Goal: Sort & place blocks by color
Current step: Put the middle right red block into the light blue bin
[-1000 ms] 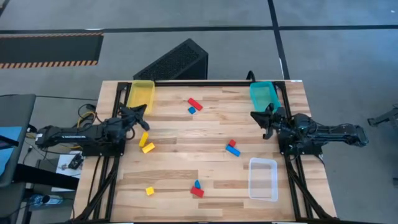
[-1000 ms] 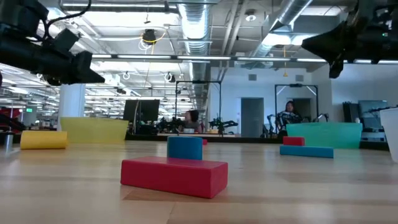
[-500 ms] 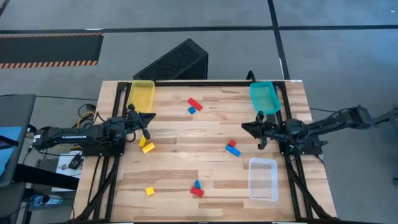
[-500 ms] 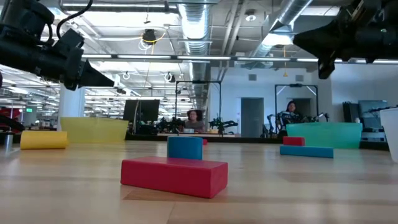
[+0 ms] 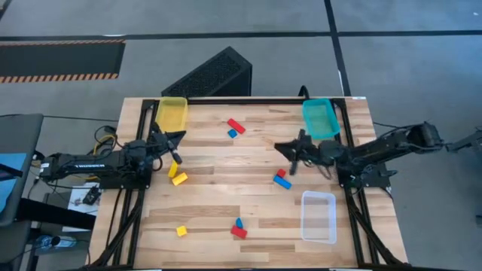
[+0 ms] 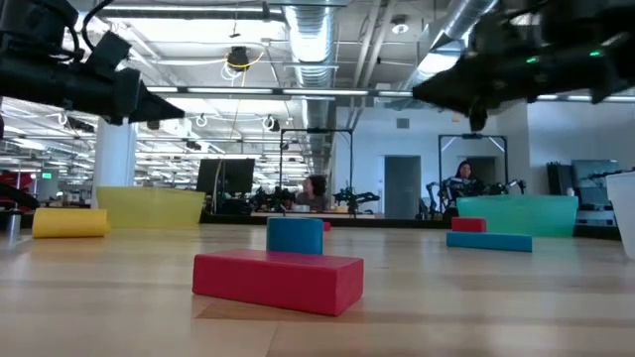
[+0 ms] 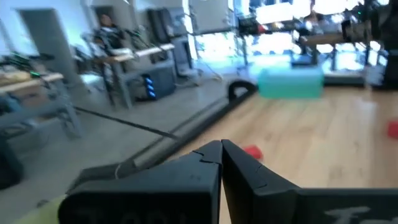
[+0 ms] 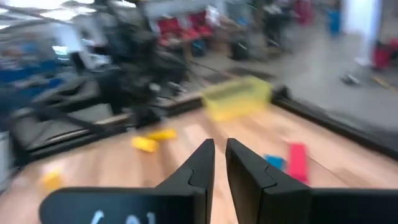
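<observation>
Wooden table (image 5: 218,203), black-framed. Yellow bin (image 5: 171,113) set at far left corner, teal bin (image 5: 319,117) at far right, clear bin (image 5: 318,217) near right edge. Blocks scattered on top: red bar (image 5: 236,124) touching blue block (image 5: 232,133); two yellow blocks (image 5: 177,175) at left; red-blue pair (image 5: 282,179) right of centre; yellow cube (image 5: 181,231) and red bar with blue block (image 5: 239,229) toward near edge.

Red, blue, yellow blocks (image 5: 282,179); teal bin (image 5: 319,118).
</observation>
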`<control>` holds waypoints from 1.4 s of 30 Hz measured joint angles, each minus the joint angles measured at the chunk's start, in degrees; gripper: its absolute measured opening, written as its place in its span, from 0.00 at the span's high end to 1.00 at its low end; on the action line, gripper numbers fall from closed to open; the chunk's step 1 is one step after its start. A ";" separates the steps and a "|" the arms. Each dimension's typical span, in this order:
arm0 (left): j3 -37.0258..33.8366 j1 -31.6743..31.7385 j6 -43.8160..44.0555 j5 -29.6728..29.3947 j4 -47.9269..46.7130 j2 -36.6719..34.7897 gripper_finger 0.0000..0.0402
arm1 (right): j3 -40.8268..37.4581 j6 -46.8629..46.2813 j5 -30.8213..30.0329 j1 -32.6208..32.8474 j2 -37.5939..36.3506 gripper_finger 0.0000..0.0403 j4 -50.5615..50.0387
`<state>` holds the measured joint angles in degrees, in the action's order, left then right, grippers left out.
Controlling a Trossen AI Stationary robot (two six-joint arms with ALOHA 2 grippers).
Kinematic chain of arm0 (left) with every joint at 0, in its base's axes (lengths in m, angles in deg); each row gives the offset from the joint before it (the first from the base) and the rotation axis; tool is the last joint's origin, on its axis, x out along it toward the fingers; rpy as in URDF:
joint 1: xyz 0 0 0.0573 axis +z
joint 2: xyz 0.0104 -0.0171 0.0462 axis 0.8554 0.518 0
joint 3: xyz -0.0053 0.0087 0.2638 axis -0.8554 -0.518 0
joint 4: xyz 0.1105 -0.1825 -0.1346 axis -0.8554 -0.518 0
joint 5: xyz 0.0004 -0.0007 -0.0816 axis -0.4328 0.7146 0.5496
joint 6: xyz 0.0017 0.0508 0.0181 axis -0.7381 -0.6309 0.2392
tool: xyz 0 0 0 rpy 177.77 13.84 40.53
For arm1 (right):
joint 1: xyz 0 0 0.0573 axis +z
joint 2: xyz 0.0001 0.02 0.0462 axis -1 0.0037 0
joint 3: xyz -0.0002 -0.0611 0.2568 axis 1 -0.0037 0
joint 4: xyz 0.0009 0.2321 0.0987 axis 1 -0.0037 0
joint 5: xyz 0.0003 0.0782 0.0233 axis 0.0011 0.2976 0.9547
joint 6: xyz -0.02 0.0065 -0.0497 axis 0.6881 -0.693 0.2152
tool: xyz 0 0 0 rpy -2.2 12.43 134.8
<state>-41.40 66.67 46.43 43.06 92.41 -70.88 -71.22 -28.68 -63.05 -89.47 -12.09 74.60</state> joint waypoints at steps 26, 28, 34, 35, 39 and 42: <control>0.02 -7.10 17.41 8.97 -10.46 -0.02 0.77 | 30.86 -27.92 4.40 7.70 16.02 0.50 -76.72; 0.02 -8.72 18.40 8.46 -10.44 -0.02 0.77 | 30.83 -27.89 4.02 8.43 17.60 0.50 -76.83; 0.02 -13.53 20.69 4.53 -10.04 -0.02 0.77 | 30.86 -27.88 4.10 7.82 22.69 0.49 -76.75; 0.00 -14.28 20.99 3.83 -10.03 -0.02 0.77 | 30.88 -27.89 4.10 7.65 23.18 0.48 -76.61; 0.01 -16.98 21.77 1.20 -10.03 -0.02 0.77 | 30.79 -27.26 5.34 6.98 25.18 0.44 -77.20; 0.02 -18.74 22.58 -0.32 -10.01 -0.02 0.77 | 30.81 -26.60 7.47 6.60 25.92 0.43 -77.50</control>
<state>-41.38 47.94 69.01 42.74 82.40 -70.90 -40.40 -55.28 -55.58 -82.88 13.83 -2.90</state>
